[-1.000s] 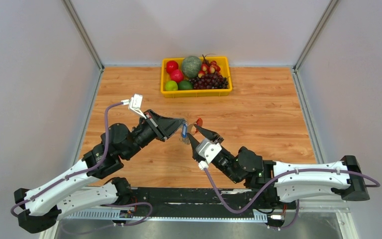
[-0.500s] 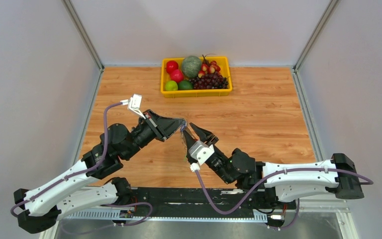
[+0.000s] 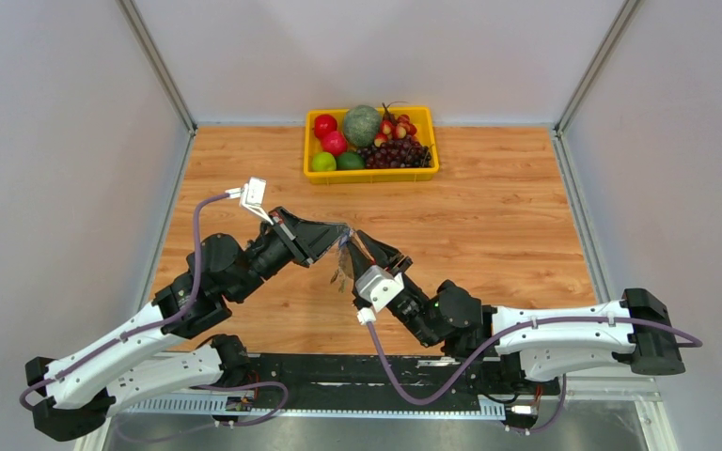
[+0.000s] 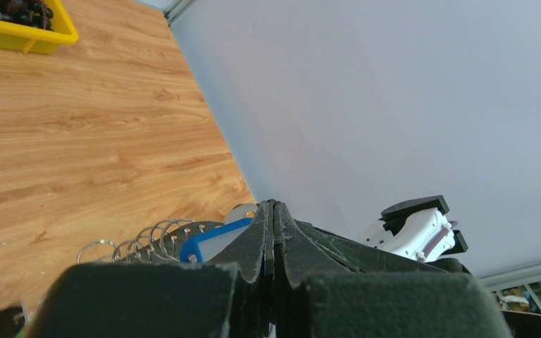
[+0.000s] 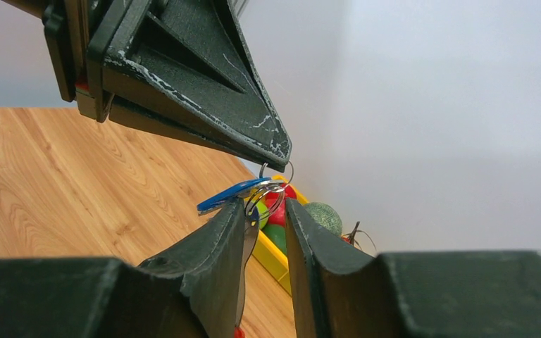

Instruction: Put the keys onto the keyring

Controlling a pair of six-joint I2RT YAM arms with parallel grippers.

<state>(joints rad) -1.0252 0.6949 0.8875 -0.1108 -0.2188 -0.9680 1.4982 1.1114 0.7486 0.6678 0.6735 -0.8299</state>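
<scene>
My left gripper [image 3: 342, 236] is shut on the keyring [image 5: 275, 182], whose thin silver loops stick out below its tip. The left wrist view shows the left gripper [image 4: 273, 205] with its jaws pressed together. The blue key [image 5: 229, 196] lies on the ring, and its blue head [image 4: 210, 244] sits beside several wire loops [image 4: 156, 235]. My right gripper [image 5: 263, 205] stands open with one finger on each side of the ring. A silver key blade [image 5: 244, 267] with a red head at its lower end hangs in the gap, against the left finger and apart from the right one. Seen from above, the right gripper [image 3: 356, 250] meets the left tip.
A yellow basket [image 3: 371, 175] of fruit stands at the back centre of the wooden table. Grey walls close in the left, right and back sides. Both arms reach inward from the near edge and meet mid-table.
My right gripper has moved left up to the left gripper's tip and its jaws have narrowed around the ring. The left arm has held still.
</scene>
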